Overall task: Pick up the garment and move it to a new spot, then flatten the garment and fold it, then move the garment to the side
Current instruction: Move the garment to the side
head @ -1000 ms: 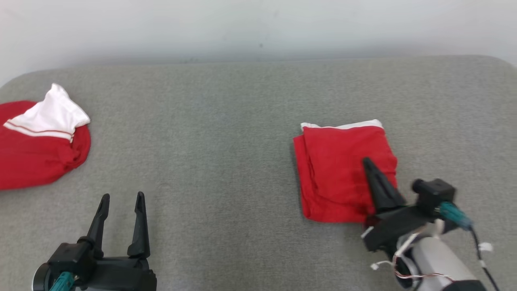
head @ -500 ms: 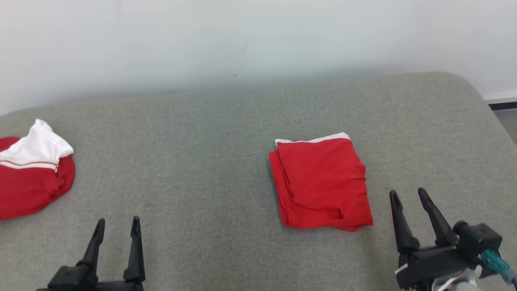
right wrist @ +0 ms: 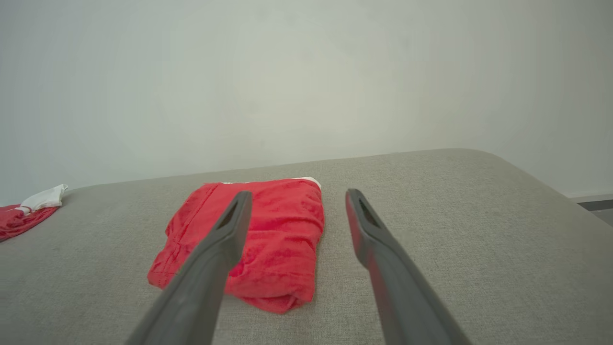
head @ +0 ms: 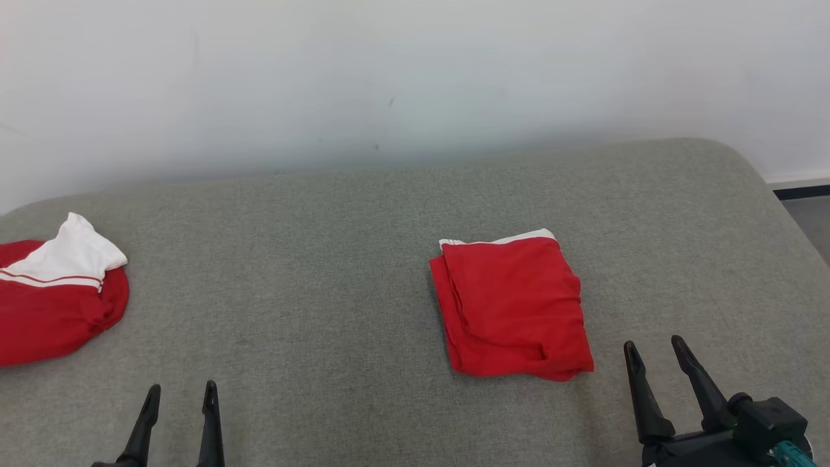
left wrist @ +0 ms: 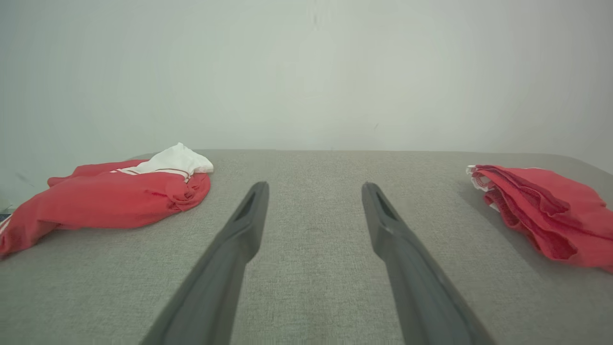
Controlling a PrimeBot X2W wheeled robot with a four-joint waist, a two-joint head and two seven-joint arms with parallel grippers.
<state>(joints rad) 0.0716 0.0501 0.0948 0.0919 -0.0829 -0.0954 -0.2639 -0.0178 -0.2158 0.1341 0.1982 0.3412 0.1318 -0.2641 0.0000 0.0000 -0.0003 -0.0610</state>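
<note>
A folded red garment (head: 512, 305) with a thin white edge at its far side lies right of centre on the grey cushioned surface (head: 324, 272). It also appears as the folded red garment (right wrist: 258, 239) in the right wrist view and at the right edge (left wrist: 541, 211) of the left wrist view. My right gripper (head: 653, 347) is open at the lower right, drawn back from the garment and holding nothing. My left gripper (head: 181, 393) is open at the lower left, apart from both cloths, its fingers (left wrist: 249, 215) spread over bare grey fabric.
A second red and white garment (head: 52, 298) lies crumpled at the far left of the surface, also seen as a red and white heap (left wrist: 110, 196) in the left wrist view. A pale wall (head: 415, 78) stands behind. The surface's rounded right edge (head: 771, 194) drops to the floor.
My right gripper has let go of the folded garment, opened and pulled back to the lower right. The head view has tilted up, so everything sits lower in it. The garment lies still.
</note>
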